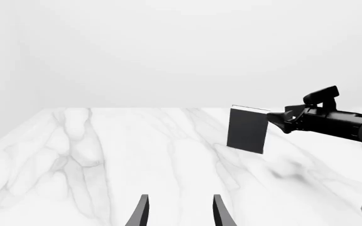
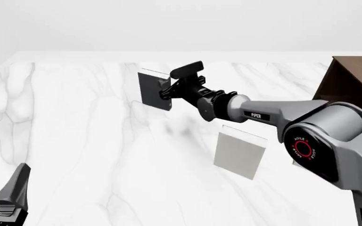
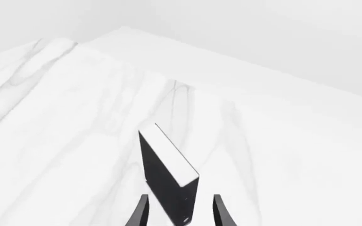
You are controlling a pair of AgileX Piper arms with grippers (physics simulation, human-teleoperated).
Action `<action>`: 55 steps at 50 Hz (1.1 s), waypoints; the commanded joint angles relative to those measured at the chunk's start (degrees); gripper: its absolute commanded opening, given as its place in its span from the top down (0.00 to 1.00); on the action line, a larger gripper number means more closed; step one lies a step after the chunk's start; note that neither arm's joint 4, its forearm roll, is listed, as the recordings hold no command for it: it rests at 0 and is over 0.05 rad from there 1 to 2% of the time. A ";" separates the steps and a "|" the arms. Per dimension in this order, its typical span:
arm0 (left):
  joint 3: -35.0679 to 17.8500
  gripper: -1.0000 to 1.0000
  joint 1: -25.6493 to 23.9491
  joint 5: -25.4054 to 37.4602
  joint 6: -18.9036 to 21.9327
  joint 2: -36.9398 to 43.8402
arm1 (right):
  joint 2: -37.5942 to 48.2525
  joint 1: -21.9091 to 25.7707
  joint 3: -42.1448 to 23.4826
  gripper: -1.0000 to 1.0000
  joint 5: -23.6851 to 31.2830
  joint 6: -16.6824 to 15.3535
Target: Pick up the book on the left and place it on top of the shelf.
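The right gripper (image 2: 166, 88) is at the book (image 2: 154, 89) but not gripping it yet; the book still stands on the table's (image 2: 74, 122) far middle (pick-up not done yet); next, get the fingers around it and grip it.

White marble table (image 2: 74, 122) with grey veins, plain pale wall (image 2: 168, 23) behind, soft even light

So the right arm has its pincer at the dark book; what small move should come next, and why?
Probably move onto the book and close on it. The book stands on the table, a faint shadow under it, with the right pincer near its edge, not yet clamped; in the wrist view a finger flanks it on each side. The shelf stands far to the right, and a pale book lies below the route, so keeping height seems wise for the later carry.
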 commanded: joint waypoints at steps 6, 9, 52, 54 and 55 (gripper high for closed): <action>0.00 0.00 0.00 0.00 0.00 0.00 | 2.96 -0.28 -2.87 0.00 0.56 0.29; 0.00 0.00 0.00 0.00 0.00 0.00 | 3.34 -0.30 -3.26 0.00 0.69 0.31; 0.00 0.00 0.00 0.00 0.00 0.00 | 11.26 -0.77 -12.49 0.00 3.78 0.74; 0.00 0.00 0.00 0.00 0.00 0.00 | 11.47 -0.79 -12.76 0.00 3.87 0.74; 0.00 0.00 0.00 0.00 0.00 0.00 | 11.64 -0.80 -12.95 0.00 3.92 0.74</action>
